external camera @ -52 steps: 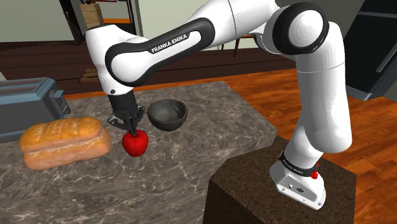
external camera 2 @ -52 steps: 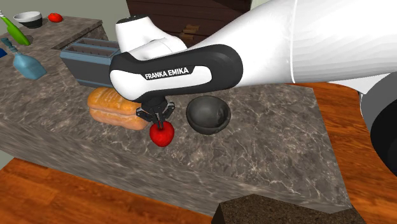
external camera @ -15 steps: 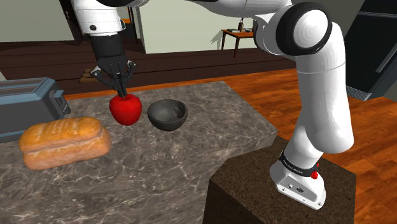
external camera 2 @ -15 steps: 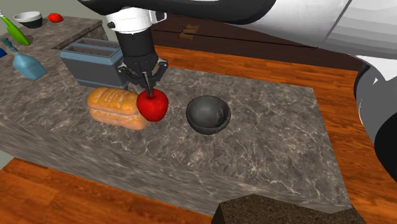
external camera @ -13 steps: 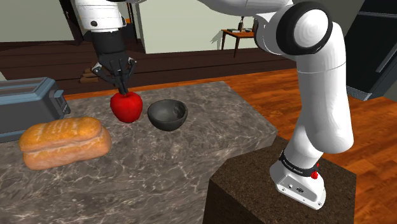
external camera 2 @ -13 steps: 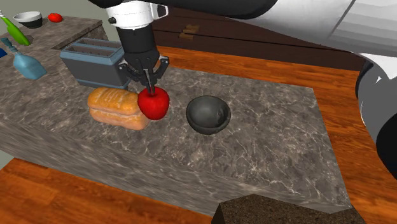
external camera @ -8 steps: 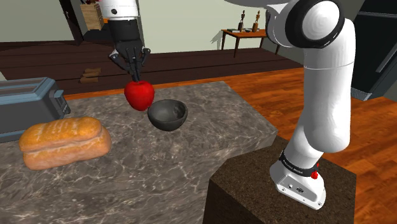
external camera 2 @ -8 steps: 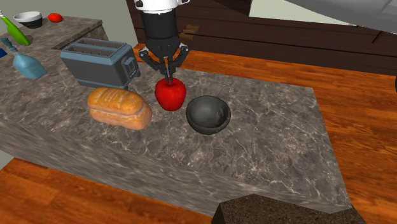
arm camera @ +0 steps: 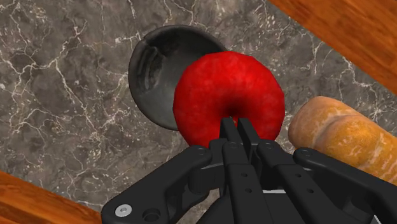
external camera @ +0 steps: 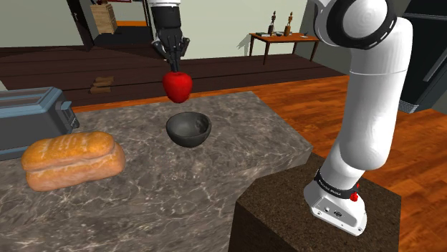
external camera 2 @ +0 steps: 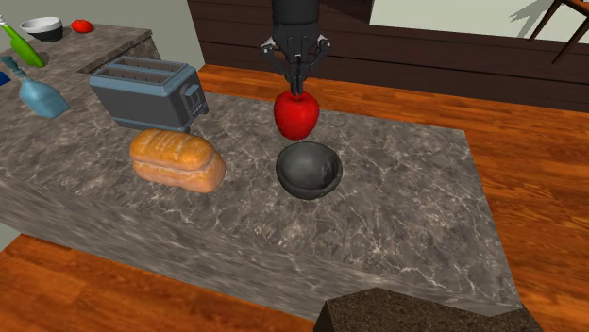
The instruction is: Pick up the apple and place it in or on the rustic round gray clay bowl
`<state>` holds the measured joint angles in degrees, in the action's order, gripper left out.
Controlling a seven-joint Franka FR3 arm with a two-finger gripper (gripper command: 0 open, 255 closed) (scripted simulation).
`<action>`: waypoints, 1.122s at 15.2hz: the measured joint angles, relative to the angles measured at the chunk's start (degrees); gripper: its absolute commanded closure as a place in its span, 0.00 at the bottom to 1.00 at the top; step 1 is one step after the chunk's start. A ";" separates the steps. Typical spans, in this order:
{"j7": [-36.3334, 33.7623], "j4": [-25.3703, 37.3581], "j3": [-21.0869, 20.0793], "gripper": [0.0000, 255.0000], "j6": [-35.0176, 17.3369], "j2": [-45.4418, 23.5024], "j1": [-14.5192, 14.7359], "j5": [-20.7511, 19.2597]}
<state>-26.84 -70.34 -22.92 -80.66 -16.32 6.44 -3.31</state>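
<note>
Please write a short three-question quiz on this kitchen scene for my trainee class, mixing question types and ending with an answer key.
1. True or false: the red apple already rests inside the dark gray bowl.
2. Which item lies on the stone counter close to the toaster? A) a bread loaf B) a kettle C) a dinner plate
3. Short answer: at which part of the apple are the jaws shut on it?

Key:
1. False. The apple hangs in the air, with the bowl empty on the counter below.
2. A
3. Its top, at the stem dimple.
</note>
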 measured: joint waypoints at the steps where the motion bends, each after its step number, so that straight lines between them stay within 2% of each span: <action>1: 1.19 -0.67 0.37 1.00 0.07 0.78 -0.93 0.27; 4: 3.71 -0.95 1.20 1.00 0.66 1.67 -2.71 0.58; 17: 5.10 -14.65 1.66 1.00 -10.14 4.66 -4.22 1.64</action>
<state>-21.74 -84.99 -21.25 -90.79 -11.66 2.22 -1.66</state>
